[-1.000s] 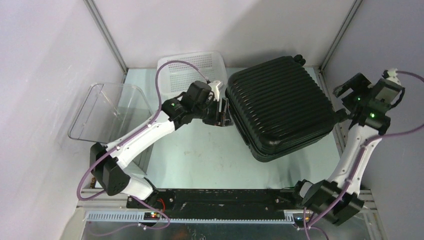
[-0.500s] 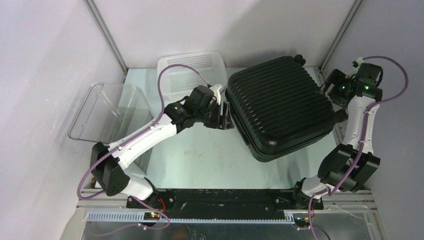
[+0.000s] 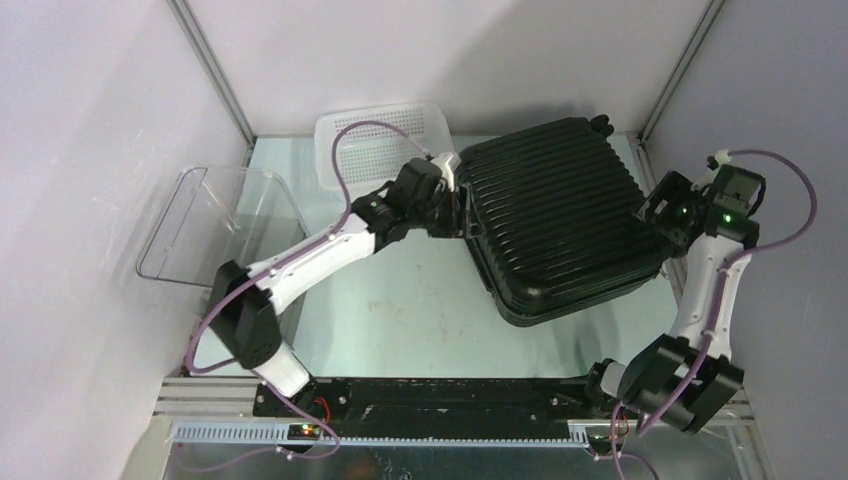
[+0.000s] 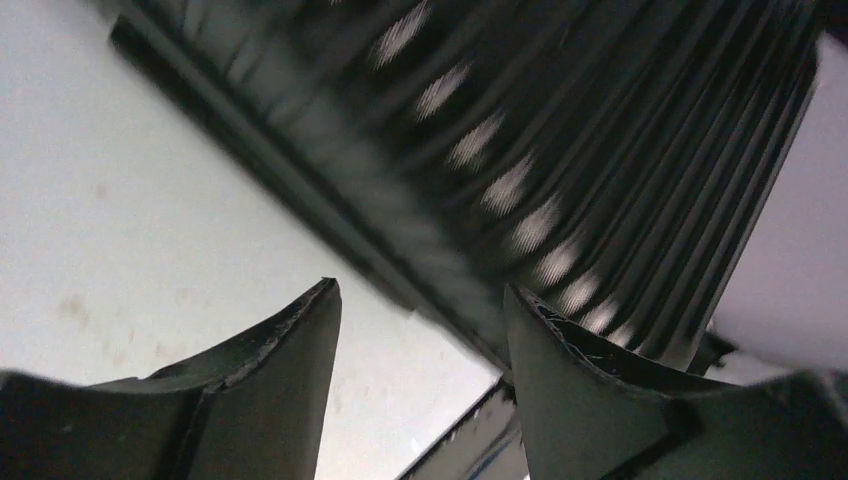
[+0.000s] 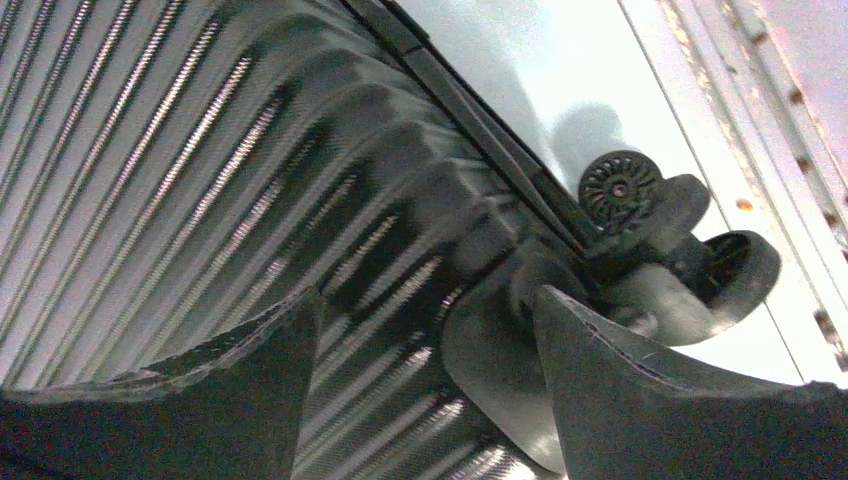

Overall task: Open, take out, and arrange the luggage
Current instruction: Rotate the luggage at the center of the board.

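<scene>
lying closed: luggage (image 3: 560,225) | white basket (image 3: 372,138) beside | clear bin (image 3: 225,215) at left

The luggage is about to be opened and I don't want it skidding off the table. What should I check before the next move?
1. Luggage lying flat on the table, shell shut: ok.
2. Left gripper open at the luggage's left edge: ok.
3. Right gripper open over the ribbed shell, beside a wheel: ok.
4. Firm hold on the luggage: not ok; both grippers stand open.
5. Place to pry along the seam: cannot tell; the left wrist view is blurred.
</scene>
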### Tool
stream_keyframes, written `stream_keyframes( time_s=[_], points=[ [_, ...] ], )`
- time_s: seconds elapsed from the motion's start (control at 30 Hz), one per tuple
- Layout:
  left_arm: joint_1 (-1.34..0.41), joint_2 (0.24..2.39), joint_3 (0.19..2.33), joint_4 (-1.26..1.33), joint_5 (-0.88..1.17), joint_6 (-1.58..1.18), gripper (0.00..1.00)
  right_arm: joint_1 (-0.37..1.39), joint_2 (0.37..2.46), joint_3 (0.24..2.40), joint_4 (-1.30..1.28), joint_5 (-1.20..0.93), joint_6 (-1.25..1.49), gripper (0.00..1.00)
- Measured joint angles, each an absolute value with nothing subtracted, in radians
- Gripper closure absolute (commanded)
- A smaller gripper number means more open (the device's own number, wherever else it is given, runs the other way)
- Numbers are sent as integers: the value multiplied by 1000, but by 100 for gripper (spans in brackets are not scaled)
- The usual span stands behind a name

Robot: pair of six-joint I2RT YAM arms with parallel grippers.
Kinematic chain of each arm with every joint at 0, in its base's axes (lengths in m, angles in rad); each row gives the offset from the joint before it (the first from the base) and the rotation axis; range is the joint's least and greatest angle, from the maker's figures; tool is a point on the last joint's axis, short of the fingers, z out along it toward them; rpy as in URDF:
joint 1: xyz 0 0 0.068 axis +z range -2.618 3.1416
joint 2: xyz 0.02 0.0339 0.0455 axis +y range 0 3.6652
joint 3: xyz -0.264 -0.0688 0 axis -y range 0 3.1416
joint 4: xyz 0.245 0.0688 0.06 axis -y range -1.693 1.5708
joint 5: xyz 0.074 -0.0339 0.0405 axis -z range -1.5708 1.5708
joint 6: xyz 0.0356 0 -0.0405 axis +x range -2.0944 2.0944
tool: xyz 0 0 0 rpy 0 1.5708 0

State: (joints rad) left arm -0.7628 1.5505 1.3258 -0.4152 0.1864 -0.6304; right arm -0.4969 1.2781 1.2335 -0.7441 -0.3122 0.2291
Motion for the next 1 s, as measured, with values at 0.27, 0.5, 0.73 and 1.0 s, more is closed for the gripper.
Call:
stream_keyframes(
  time_s=[0.27, 0.5, 0.73, 1.0],
  points=[
    [-760, 1750, 1525, -338, 185, -654, 37, -624, 1144, 1139, -783, -373, 247, 26],
    [-711, 1949, 1781, -381, 194, -657, 37, -632, 1075, 1080, -750, -348, 313, 31],
    [-655, 2129, 2075, -438, 187, -620, 37, -580, 1062, 1043, -720, -326, 410, 31],
    [-614, 1936, 1896, -505, 184, -560, 35, -685, 1052, 1089, -804, -335, 540, 21]
  ],
)
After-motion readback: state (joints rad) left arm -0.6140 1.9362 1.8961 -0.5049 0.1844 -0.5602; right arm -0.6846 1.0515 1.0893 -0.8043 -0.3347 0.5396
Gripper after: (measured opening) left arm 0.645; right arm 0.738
